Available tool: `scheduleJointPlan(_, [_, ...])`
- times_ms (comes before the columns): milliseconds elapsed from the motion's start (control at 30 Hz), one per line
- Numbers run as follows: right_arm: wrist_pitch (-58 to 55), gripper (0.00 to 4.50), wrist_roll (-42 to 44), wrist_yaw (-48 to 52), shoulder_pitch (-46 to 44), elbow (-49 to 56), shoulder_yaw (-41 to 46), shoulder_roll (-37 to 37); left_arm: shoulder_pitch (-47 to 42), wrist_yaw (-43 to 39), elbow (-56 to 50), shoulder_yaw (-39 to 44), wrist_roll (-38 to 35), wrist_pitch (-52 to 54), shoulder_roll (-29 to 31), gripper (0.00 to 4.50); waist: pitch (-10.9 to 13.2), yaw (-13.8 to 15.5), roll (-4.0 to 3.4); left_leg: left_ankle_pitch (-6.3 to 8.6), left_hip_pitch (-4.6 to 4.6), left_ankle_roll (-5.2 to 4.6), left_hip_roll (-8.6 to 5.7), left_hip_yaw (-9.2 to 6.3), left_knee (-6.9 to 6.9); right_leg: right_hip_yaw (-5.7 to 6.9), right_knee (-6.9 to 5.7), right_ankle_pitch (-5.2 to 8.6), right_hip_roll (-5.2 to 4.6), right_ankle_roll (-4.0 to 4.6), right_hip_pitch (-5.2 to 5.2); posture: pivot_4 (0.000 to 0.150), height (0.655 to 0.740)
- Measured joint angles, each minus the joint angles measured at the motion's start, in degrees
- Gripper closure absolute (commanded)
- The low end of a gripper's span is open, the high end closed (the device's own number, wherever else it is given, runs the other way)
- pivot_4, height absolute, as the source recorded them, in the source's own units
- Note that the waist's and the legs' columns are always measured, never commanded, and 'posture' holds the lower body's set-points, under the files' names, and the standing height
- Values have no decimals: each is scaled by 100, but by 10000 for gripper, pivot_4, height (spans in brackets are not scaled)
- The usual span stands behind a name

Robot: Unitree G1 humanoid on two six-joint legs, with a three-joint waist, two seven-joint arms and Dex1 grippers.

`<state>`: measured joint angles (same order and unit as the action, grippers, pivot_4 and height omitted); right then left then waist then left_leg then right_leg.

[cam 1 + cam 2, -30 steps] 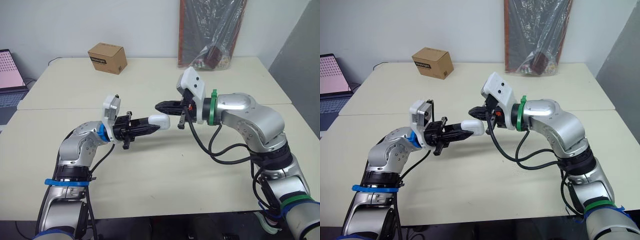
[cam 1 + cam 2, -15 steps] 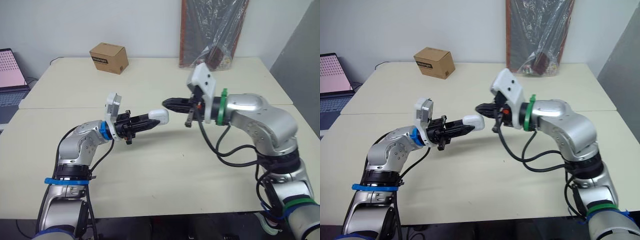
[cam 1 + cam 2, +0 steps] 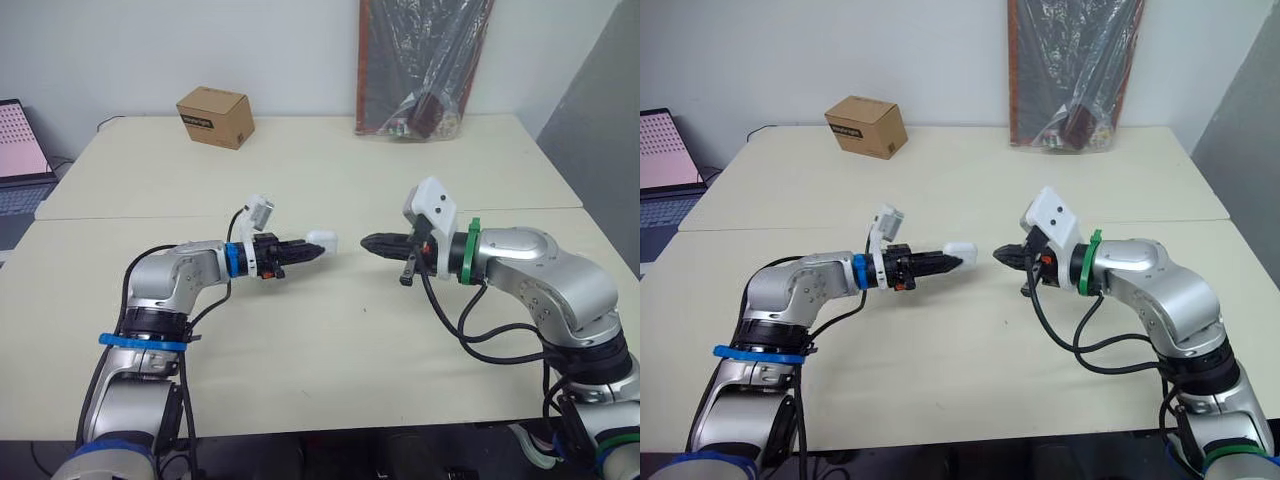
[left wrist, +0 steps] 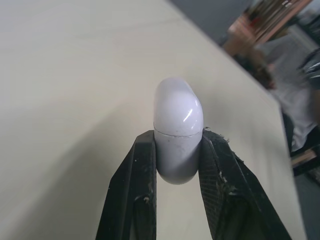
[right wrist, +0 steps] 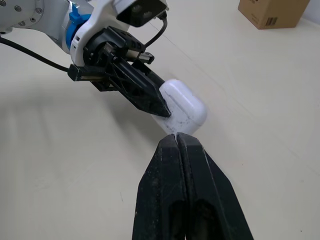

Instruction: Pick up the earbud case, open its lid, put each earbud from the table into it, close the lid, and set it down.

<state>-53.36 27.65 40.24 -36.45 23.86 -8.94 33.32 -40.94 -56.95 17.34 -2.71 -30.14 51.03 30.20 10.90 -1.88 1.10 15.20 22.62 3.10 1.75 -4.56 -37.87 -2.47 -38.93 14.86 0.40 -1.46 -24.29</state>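
Earbud case (image 3: 322, 241), lid shut, held low over the counter (image 3: 330, 340) at centre frame.
Left gripper (image 3: 308, 248) pinches the case's lower half, leaving the lid free. Right gripper (image 3: 368, 243), fingers pressed together and empty, points at it from just beside, probably so the case can be set down.

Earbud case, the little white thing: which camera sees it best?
The left wrist view. The earbud case sits big in the middle, lid seam plain, pinched by the left gripper. The right wrist view shows it from the side, partly behind that gripper. Both eye views show it tiny at the gripper's tip.
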Motion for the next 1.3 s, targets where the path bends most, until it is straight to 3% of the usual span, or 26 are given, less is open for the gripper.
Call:
scheduleJointPlan(100, [10,44846,-167,-179,88,-56,-18,-5,-38,4,266,-481,408,32,38,36432,0,-5,0,0,0,0,0,1,2,-1,0,-3,0,5,-2,1500,7400])
scheduleJointPlan(467, [21,44846,-176,-153,236,4,-44,17,-410,-271,1257,-588,684,-576,-93,36432,-1,0,0,-1,-26,0,0,1,-4,-1,-5,8,0,-20,21,1500,7400])
scheduleJointPlan(833, [17,45000,-172,-72,281,59,-122,61,-426,-336,1399,-601,1057,-1002,-66,3545,-1,-9,0,-5,-30,-5,0,1,-2,-4,-8,4,2,-18,21,1500,7400])
scheduleJointPlan(1100, [23,45000,-170,-56,316,91,-127,57,87,-360,761,-499,1176,-1052,710,3545,-1,-160,0,-5,-36,-7,5,4,7,-11,-8,5,6,-14,18,1500,7400])
scheduleJointPlan(1300, [17,45000,-62,-358,696,440,190,-215,1410,67,-508,382,1110,-1147,1248,3545,0,-156,0,-4,-25,-7,7,1,15,-8,-4,6,2,-13,10,1500,7400])
